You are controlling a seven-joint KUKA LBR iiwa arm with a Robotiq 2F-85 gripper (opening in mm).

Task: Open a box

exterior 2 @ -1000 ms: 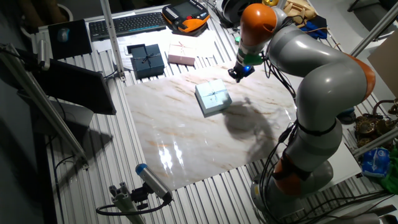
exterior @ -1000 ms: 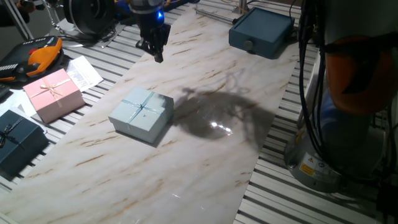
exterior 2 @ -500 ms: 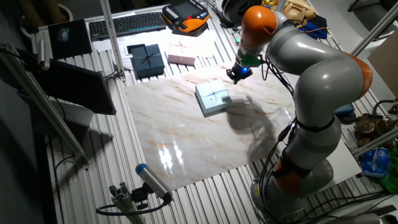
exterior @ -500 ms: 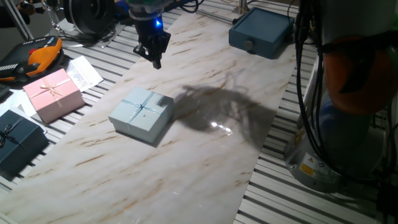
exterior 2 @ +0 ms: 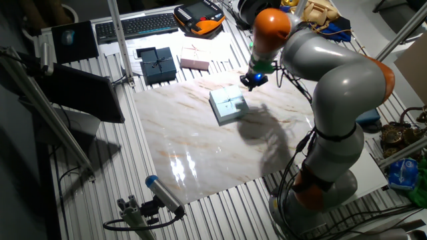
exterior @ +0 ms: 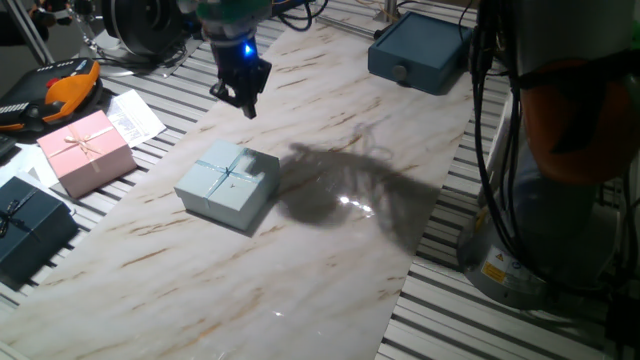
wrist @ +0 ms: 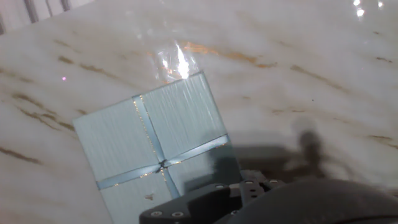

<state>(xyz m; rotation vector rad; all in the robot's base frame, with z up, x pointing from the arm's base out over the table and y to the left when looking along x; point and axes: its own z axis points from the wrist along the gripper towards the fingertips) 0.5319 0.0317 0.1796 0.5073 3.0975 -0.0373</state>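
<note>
A small square pale blue cardboard gift box (exterior: 228, 186), its lift-off lid crossed by a thin ribbon tied in a bow, sits closed on the white marble-patterned tabletop (exterior: 330, 260), roughly at the middle of the slab. The lid is still seated squarely on the base and nothing touches it, so the opening has not begun: the approach, the grasp of the lid and the lift all appear to remain.

Beyond the box, the dark two-finger gripper (exterior: 243, 92) of the grey and orange robot arm (exterior 2: 333, 87) hangs above the table, apart from the box on its far side; the hand view looks down on the lid from above and to one side. The fingers are together.

Off the slab at the left edge lie a pink ribboned gift box (exterior: 85, 150) and a dark navy ribboned box (exterior: 30, 228). At the far end rests a blue-grey hard case (exterior: 420, 52).
</note>
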